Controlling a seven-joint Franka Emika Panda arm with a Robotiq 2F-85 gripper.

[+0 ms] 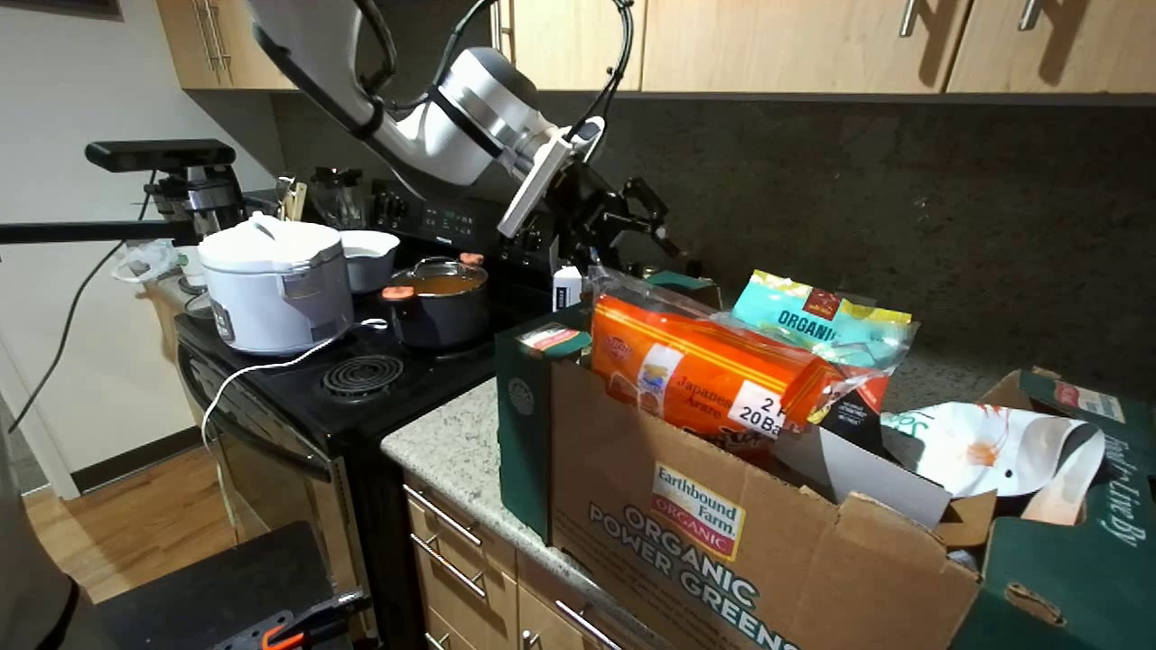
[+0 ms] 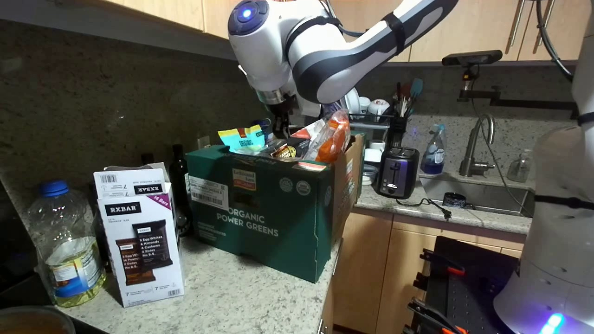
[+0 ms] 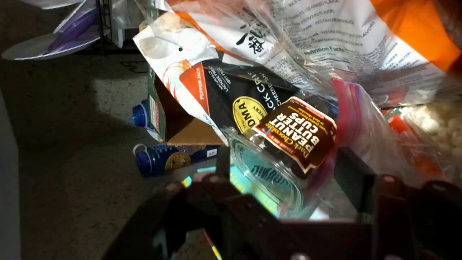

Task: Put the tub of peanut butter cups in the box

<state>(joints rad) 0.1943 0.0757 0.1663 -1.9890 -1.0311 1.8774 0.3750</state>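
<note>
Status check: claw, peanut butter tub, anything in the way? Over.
Claw open over the box. Tub of peanut butter cups inside, label showing, not gripped. Zip-top bag close beside it; may snag.

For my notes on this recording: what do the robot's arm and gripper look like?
The arm is white and grey, rounded, with black straps, black cables, a silver collar and a blue light in a dark round cap. The gripper is black, with jointed fingers.
</note>
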